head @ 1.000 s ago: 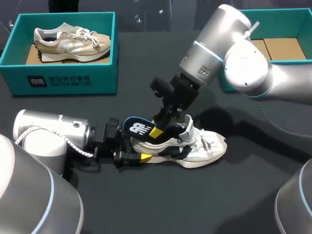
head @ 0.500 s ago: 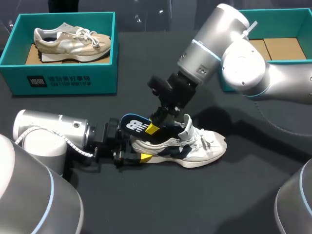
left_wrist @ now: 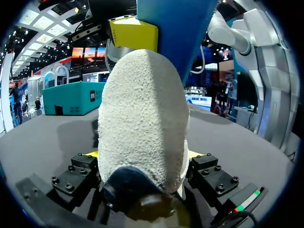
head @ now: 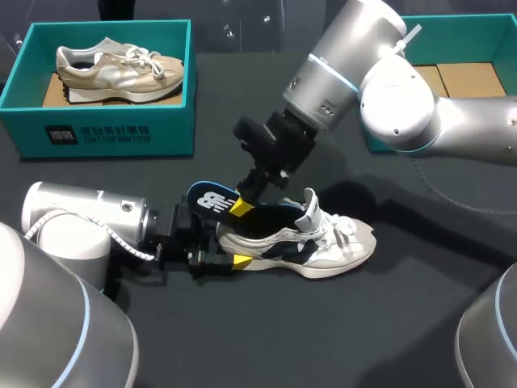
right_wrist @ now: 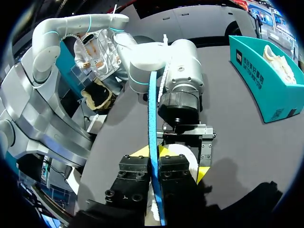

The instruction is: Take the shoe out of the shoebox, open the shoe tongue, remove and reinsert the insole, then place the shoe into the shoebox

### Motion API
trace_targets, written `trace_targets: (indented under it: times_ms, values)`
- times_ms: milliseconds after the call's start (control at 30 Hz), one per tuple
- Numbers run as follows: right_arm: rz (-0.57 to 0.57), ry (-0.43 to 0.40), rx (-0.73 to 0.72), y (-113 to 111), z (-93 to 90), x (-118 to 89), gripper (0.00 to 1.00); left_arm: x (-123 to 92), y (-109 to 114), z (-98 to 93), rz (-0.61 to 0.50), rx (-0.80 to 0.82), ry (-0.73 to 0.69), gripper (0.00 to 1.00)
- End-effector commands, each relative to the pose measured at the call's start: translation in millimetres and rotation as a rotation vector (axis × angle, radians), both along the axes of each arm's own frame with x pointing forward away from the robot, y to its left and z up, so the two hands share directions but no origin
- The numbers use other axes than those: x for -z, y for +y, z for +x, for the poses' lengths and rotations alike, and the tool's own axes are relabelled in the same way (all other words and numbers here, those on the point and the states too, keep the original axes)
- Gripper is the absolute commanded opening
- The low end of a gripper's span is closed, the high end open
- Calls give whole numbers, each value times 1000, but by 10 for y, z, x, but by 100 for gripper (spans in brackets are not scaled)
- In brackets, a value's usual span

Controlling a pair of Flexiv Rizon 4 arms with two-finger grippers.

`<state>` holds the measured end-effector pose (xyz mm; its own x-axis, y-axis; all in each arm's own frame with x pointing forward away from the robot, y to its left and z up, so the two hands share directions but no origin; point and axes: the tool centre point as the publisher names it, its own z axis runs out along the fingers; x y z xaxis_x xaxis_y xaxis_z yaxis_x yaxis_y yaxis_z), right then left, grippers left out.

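- Your left gripper point(head: 226, 252) is clamped on the heel of the white shoe point(head: 315, 246), one finger on each side. In the left wrist view the heel fills the gap between the fingers.
- The shoe sits on its sole on the black table point(head: 323, 323), outside both boxes, with its toe pointing away from the left gripper.
- Your right gripper point(head: 241, 204) comes down at a slant just above the left gripper and is closed on the dark blue insole point(head: 208, 200). The right wrist view shows the insole edge-on, pinched between the two fingers.
- The insole's heel end, with a white logo, sticks out past the right fingers and hangs over the left gripper, clear of the shoe.
- The insole's other end runs down into the shoe's opening, ahead of the right gripper.
- The tongue point(head: 310, 206) stands upright just ahead of the right gripper, with the laces point(head: 339, 234) beyond it toward the toe.
- One teal shoebox point(head: 121, 129) sits well apart from both grippers at the far side of the table, and a beige shoe point(head: 121, 69) lies inside it.
- A second teal shoebox point(head: 477, 32) sits behind your right arm, well apart from the white shoe. Brown cardboard point(head: 468, 81) shows on its floor.
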<state>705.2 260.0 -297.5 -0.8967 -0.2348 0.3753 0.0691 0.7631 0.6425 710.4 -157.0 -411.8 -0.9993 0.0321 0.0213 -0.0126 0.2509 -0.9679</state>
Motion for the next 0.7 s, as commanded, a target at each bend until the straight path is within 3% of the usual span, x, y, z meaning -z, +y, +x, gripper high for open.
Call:
trace_targets:
  times_ms: [33,200,400,467,567,600,700]
  values:
    - [-2,-1,1,15,-6,0,0,15,-3,5,0,0,0,0]
    - [32,-46,24,22,41,-205,0,15,-3,5,0,0,0,0]
    - [137,-78,71,14,84,-631,0,15,-3,5,0,0,0,0]
    - [235,-79,83,3,96,-843,0,15,-3,5,0,0,0,0]
    - [522,-12,91,-20,132,-1199,0,15,-3,5,0,0,0,0]
    - [572,-67,77,-24,132,-1348,0,15,-3,5,0,0,0,0]
    - [572,-67,77,-24,132,-1348,0,15,-3,5,0,0,0,0]
